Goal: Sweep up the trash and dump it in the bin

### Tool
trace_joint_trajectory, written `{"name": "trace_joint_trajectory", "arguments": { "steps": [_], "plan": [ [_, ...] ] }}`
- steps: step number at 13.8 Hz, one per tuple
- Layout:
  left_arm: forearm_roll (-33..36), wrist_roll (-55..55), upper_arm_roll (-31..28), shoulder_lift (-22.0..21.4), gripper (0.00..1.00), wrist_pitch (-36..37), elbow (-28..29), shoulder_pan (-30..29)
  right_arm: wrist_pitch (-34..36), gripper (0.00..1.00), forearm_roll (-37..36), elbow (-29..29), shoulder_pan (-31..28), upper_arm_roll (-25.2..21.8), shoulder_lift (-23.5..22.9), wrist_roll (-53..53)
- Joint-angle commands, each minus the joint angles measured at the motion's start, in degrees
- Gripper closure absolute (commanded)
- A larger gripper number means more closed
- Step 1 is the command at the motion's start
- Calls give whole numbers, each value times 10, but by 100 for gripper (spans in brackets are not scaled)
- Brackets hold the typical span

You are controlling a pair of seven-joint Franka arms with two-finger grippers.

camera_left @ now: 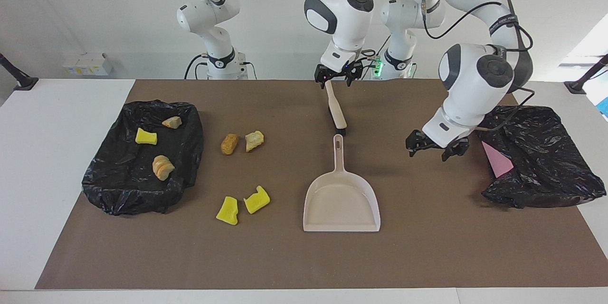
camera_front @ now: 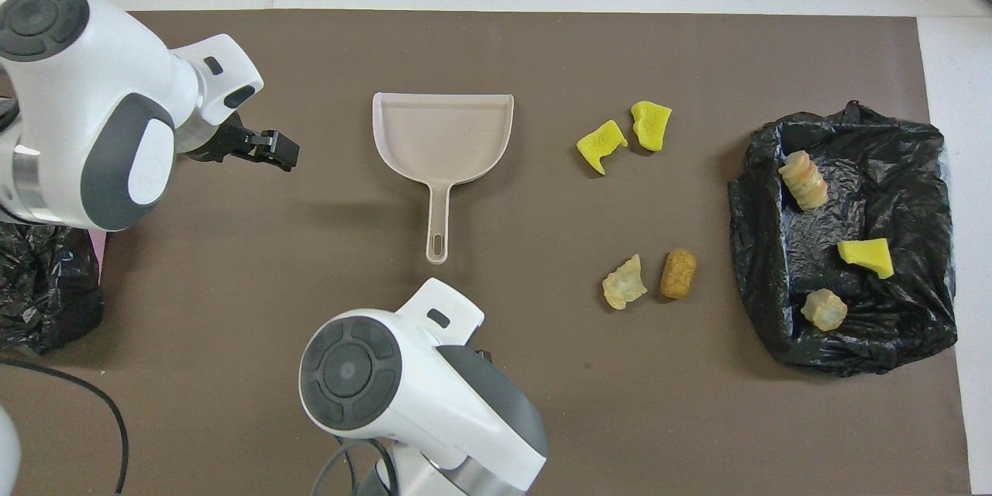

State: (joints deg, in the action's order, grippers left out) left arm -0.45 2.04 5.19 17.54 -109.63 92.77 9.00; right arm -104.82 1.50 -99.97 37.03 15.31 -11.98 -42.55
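Two yellow chunks (camera_left: 227,210) (camera_left: 256,199) and two tan lumps (camera_left: 229,143) (camera_left: 254,140) of trash lie on the brown mat between the black-lined bin (camera_left: 102,190) and the beige dustpan (camera_left: 342,199). Inside the bin are three more scraps (camera_left: 146,137) (camera_left: 172,122) (camera_left: 162,167). The dustpan (camera_front: 442,132) lies flat, its handle toward the robots. A beige brush (camera_left: 336,111) lies just nearer the robots than that handle. My right gripper (camera_left: 335,75) hangs open over the brush's handle end. My left gripper (camera_left: 433,148) (camera_front: 267,149) hangs open and holds nothing, over the mat beside the dustpan.
A second crumpled black bag (camera_left: 541,156) with a pink sheet (camera_left: 496,161) under it sits at the left arm's end of the table. In the overhead view the right arm's wrist (camera_front: 403,387) hides the brush.
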Motion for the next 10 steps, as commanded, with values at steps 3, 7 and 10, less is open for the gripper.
{"name": "trace_joint_trajectory", "arguments": {
  "steps": [3,7,10],
  "plan": [
    [2,112,26,9,0,-45,22,50,-130,3,38,-194,27,2,79,-3],
    [3,204,57,35,0,-88,29,81,-211,5,44,-256,52,2,79,-15],
    [7,266,58,59,0,-119,36,125,-216,12,44,-264,54,2,78,-8]
  ]
}}
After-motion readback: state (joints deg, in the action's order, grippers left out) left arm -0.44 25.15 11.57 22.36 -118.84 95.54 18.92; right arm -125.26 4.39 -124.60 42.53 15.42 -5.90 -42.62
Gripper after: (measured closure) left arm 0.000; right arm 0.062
